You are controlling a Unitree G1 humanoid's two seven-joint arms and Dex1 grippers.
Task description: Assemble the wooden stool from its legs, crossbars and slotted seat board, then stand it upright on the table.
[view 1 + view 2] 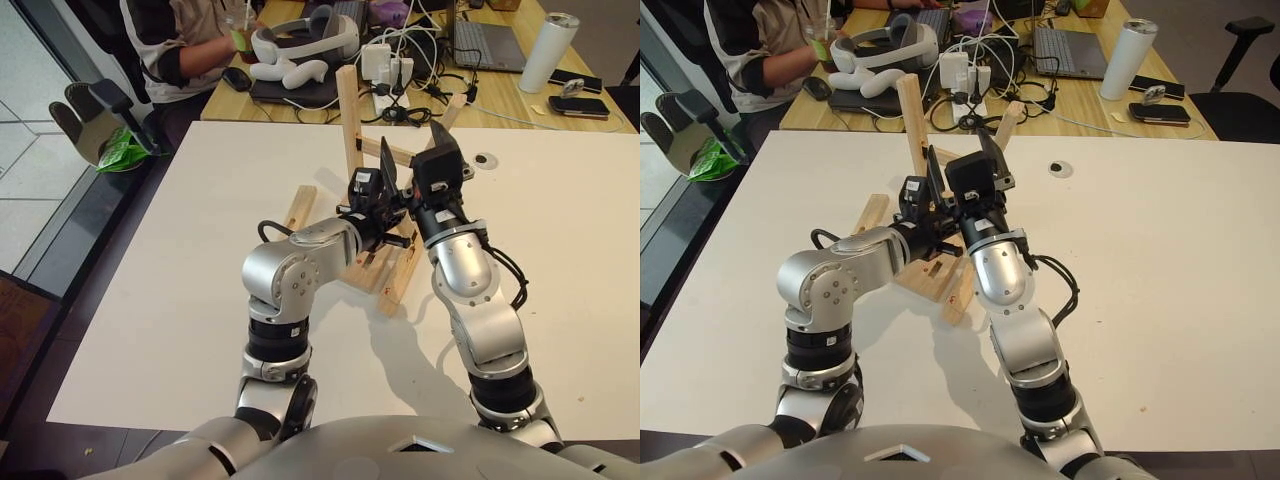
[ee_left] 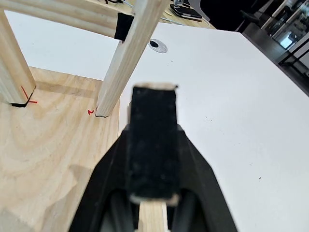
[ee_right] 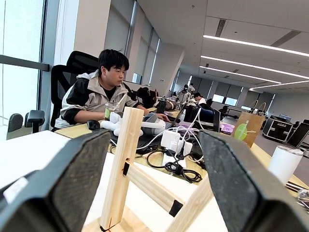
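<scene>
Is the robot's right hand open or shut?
Open. The right hand's two dark fingers stand wide apart, and a wooden stool leg shows through the gap between them.

The two arms cover most of the pale slotted wooden seat board point(image 1: 396, 288), so its slots and the foot of the upright light wooden leg point(image 1: 347, 110) cannot be made out. In the left wrist view a black-faced wooden piece point(image 2: 152, 145) is blurred; what it is cannot be told. The dark padded fingers point(image 3: 72, 188) of the right gripper point(image 3: 152, 137) are blurred and cut off at the edge.
</scene>
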